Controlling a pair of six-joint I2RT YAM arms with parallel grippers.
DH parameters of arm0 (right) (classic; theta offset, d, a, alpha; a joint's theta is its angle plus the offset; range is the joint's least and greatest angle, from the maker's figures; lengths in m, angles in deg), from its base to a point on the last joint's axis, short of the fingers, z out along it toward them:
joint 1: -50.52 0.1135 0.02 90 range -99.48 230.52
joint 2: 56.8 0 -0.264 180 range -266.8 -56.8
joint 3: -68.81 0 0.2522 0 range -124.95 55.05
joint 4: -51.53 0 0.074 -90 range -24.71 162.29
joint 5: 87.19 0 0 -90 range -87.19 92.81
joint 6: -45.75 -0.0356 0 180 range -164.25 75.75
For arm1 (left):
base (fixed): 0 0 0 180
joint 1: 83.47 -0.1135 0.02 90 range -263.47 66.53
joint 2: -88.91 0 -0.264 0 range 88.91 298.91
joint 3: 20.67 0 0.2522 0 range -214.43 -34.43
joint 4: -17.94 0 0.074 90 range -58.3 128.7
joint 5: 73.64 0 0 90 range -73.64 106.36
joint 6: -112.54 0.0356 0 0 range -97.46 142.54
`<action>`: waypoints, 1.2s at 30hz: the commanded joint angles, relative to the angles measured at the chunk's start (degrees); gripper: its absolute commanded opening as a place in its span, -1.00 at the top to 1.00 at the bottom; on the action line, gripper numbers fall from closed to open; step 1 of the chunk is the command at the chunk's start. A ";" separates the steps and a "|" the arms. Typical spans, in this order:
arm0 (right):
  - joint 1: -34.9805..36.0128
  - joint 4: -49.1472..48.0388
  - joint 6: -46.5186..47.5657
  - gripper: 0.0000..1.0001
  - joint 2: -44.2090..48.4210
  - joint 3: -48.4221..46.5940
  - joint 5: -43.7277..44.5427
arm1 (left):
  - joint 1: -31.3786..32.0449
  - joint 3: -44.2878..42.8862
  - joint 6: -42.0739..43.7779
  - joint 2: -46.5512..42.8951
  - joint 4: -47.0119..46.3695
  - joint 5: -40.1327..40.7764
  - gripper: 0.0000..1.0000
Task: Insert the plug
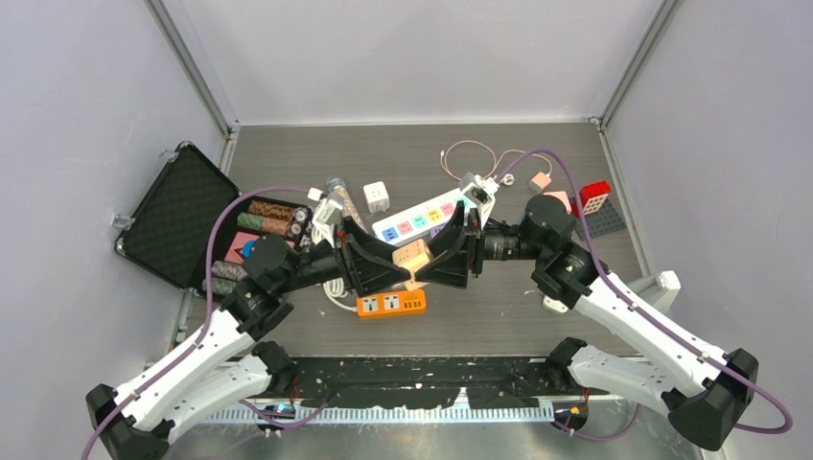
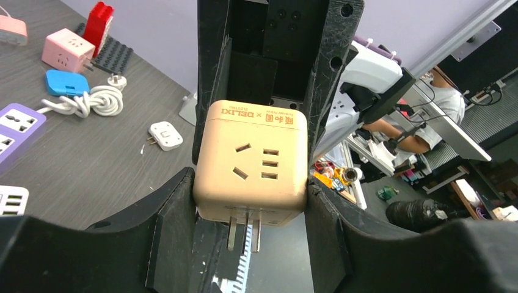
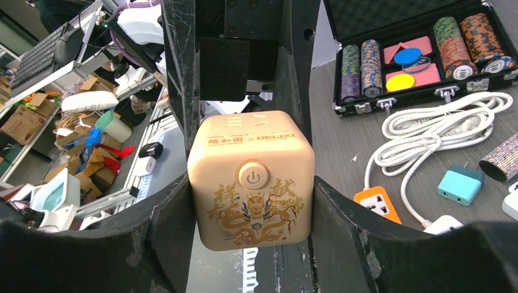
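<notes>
Cube plug [image 1: 410, 256] in mid-air above orange strip [image 1: 391, 304], clamped by left hand [image 2: 250, 204] and right hand [image 3: 250, 201] together. Open case [image 1: 173, 216] holds poker chips [image 1: 273, 217]. White strip [image 1: 422, 215] sits behind on bench [image 1: 499, 321].

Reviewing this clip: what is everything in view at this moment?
cube plug: one, beige, held between both end effectors
orange strip: one, orange, table, just nearer than cube plug
white strip: one, white with coloured sockets, behind cube plug
case: one, black, open, far left
chip stacks: several, mixed colours, in case
adapter: one, white, centre rear
brick: one, red, right, on grey baseplate
left end effector: one, black, shut on cube plug
right end effector: one, black, shut on cube plug
</notes>
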 commanded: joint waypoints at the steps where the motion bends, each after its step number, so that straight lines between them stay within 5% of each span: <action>1: 0.37 -2.32 -3.05 0.86 -0.39 -2.91 -0.39 | -0.04 -0.42 1.49 -1.00 -2.04 5.37 0.54; 4: 0.37 0.10 -2.22 0.89 0.13 -3.80 1.45 | -0.05 -0.84 2.88 -1.53 1.18 8.08 -0.38; 6: 0.33 4.31 0.02 0.90 0.70 -5.42 4.57 | -0.05 -0.95 4.64 -2.98 4.33 11.91 -0.88; 7: 0.34 6.95 1.12 0.90 0.78 -7.08 6.01 | -0.03 -0.97 6.00 -3.87 6.38 14.86 -0.98; 11: 0.32 24.48 8.79 0.90 -0.84 -12.85 21.09 | -0.05 -1.92 11.04 -9.02 21.85 36.14 -0.99; 16: 0.37 33.41 13.23 0.90 -6.39 -17.10 35.60 | -0.05 -0.37 16.03 -14.32 32.34 56.08 -0.99; 21: 0.43 36.95 15.87 0.90 -15.43 -19.46 46.32 | -0.04 1.47 18.47 -17.19 33.51 58.89 -0.99; 36: 5.40 34.11 17.51 0.90 -41.38 -31.59 54.05 | -0.05 1.95 21.01 -20.07 37.99 65.78 -0.99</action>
